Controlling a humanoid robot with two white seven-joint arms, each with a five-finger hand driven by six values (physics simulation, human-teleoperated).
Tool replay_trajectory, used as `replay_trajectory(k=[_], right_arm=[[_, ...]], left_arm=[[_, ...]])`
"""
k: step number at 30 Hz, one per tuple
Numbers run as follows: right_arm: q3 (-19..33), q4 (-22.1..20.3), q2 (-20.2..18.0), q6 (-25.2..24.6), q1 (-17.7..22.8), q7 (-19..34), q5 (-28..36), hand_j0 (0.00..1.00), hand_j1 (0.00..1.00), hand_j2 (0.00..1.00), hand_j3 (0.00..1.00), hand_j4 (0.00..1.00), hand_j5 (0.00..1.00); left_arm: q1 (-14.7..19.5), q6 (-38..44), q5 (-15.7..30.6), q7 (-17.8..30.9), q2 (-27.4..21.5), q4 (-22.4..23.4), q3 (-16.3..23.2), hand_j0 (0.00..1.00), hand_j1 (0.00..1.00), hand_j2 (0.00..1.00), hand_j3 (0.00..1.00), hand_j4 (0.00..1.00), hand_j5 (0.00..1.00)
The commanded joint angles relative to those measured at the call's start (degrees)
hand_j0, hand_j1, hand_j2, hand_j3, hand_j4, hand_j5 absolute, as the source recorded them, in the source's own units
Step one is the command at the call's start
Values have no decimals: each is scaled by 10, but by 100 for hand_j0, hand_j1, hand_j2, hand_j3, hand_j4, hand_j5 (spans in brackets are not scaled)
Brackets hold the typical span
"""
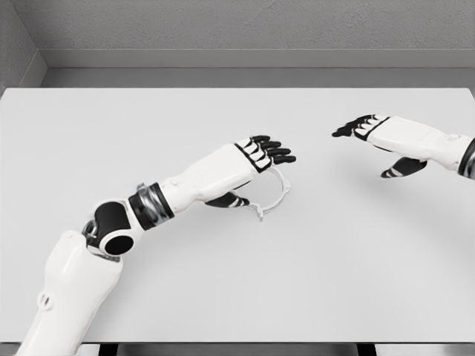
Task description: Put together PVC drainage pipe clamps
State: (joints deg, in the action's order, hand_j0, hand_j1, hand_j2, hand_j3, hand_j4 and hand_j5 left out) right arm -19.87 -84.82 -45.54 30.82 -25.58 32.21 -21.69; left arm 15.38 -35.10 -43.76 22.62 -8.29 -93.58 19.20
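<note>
Right now the left hand [263, 152] hovers with fingers extended and apart just over the white pipe clamp [276, 194] lying on the table [237, 297] — better to lower, then curl around its arc — while the right hand [371, 130] waits spread, well apart.

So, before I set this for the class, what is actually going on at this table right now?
A two-armed robot is working over a plain white table. Its left hand reaches out above a thin white clamp ring lying on the table, fingers stretched out flat, not gripping it. Whether the hand touches the ring cannot be told. The right hand hovers off to the side, open and holding nothing. Only one clamp piece shows, so assembly looks barely begun.
</note>
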Motion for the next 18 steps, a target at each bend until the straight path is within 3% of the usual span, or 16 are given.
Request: replay_trajectory(k=[1, 9, 14, 18], right_arm=[[1, -1, -3, -1, 0, 0, 3, 100, 100, 100, 100, 100, 100], [1, -2, -3, -2, -1, 0, 3, 100, 100, 100, 100, 100, 100], [0, 0, -2, -2, -1, 0, 3, 100, 100, 100, 100, 100, 100], [0, 0, 2, -2, -1, 0, 3, 100, 100, 100, 100, 100, 100]], left_arm=[[-1, 1, 6, 0, 3, -2, 22, 100, 100, 100, 100, 100, 100], [-3, 10, 4, 0, 10, -7, 42, 100, 100, 100, 100, 100, 100], [5, 12, 9, 0, 8, -2, -2, 100, 100, 100, 100, 100, 100], [4, 4, 4, 0, 8, 2, 28, 100, 100, 100, 100, 100, 100]])
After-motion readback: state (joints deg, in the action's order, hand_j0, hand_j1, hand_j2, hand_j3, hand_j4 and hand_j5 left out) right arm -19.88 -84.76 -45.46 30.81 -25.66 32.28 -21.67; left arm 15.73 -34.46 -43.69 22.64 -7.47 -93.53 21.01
